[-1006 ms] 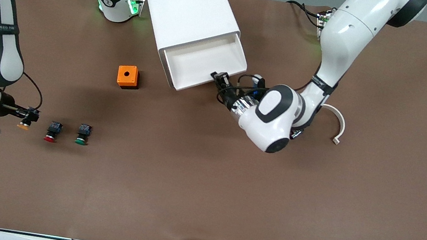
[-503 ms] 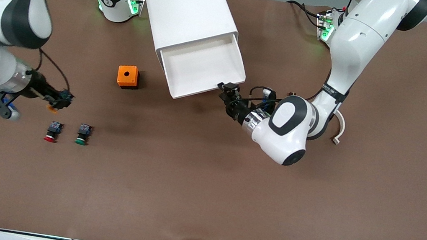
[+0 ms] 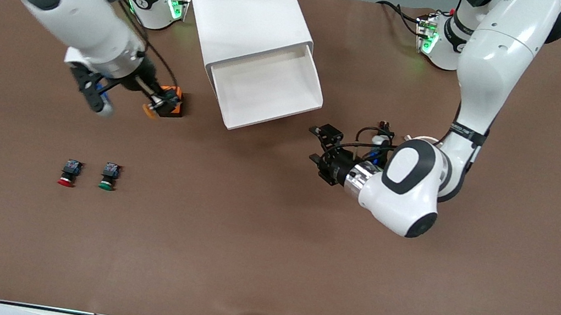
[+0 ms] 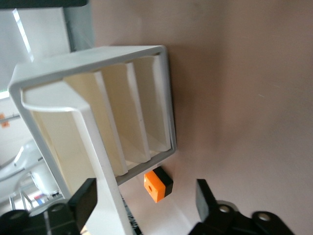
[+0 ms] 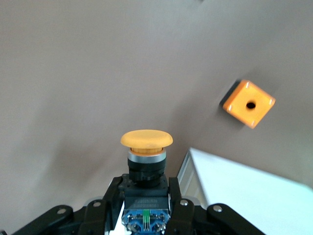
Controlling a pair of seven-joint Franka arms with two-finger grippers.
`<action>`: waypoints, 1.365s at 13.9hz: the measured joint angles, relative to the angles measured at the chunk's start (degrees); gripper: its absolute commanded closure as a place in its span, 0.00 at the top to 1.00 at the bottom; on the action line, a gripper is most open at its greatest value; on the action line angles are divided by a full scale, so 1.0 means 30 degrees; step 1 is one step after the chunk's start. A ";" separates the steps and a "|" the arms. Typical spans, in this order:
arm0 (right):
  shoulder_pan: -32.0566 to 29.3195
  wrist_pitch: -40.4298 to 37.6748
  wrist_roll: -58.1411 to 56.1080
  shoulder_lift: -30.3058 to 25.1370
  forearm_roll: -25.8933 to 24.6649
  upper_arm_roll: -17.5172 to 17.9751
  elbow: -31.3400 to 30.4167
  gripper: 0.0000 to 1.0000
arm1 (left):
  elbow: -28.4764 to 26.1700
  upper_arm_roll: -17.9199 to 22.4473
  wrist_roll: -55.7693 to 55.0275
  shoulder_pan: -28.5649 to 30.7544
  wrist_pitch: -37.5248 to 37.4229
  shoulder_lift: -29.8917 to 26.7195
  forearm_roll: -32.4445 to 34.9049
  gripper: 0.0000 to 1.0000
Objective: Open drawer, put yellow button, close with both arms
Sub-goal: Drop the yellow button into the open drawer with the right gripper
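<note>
- Front view: the drawer [image 3: 269, 86] is pulled out of the top of the white cabinet [image 3: 247, 8], its tray bare. The right gripper [image 3: 159, 104] is up in the air over the orange box [image 3: 173, 102], clamped on the yellow button [image 3: 149, 111]. The drawer lies toward the left arm's end of the table from this gripper, so the right arm is the one placed to carry the button into the tray. The left gripper [image 3: 320, 145] is off the drawer, over bare table near the drawer's front corner, jaws spread and holding nothing. A red button [image 3: 68, 173] and a green button [image 3: 108, 177] lie side by side nearer the camera.
- Left wrist view: spread fingers [image 4: 205, 196] frame the cabinet's front, with nothing between them. The orange box shows past the cabinet.
- Right wrist view: the fingers grip the button's dark body, its cap pointing away from the wrist. A white cabinet edge [image 5: 244, 188] is just beside it.
</note>
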 measured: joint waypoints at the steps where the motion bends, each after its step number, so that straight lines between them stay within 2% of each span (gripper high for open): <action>1: 0.0744 0.0212 0.1176 -0.0037 -0.0002 -0.0003 -0.0020 0.00 | 0.0157 0.0000 0.1249 0.0358 -0.0106 -0.0092 0.0079 0.99; 6: 0.4097 0.2451 0.6747 0.0142 -0.0823 -0.0015 -0.0656 0.00 | 0.0640 0.0288 0.7130 0.1639 -0.0195 -0.0903 0.0492 0.99; 10: 0.5777 0.3702 0.9274 0.1343 -0.1479 -0.0026 -0.1030 0.00 | 0.0725 0.0394 1.1549 0.2181 -0.0281 -0.1745 0.2871 0.99; 16: 0.7152 0.4423 1.2168 0.2819 -0.2129 -0.0050 -0.0815 0.00 | 0.0782 0.0463 1.3224 0.2170 -0.0192 -0.2560 0.5783 1.00; 18: 0.7454 0.4444 1.3022 0.3201 -0.2133 -0.0050 -0.0475 0.03 | 0.0815 0.0417 1.3688 0.2072 -0.0155 -0.2943 0.7277 1.00; 19: 0.7554 0.4444 1.3475 0.3401 -0.2133 -0.0054 -0.0244 0.11 | 0.0817 0.0319 1.3839 0.1941 -0.0152 -0.3168 0.8164 1.00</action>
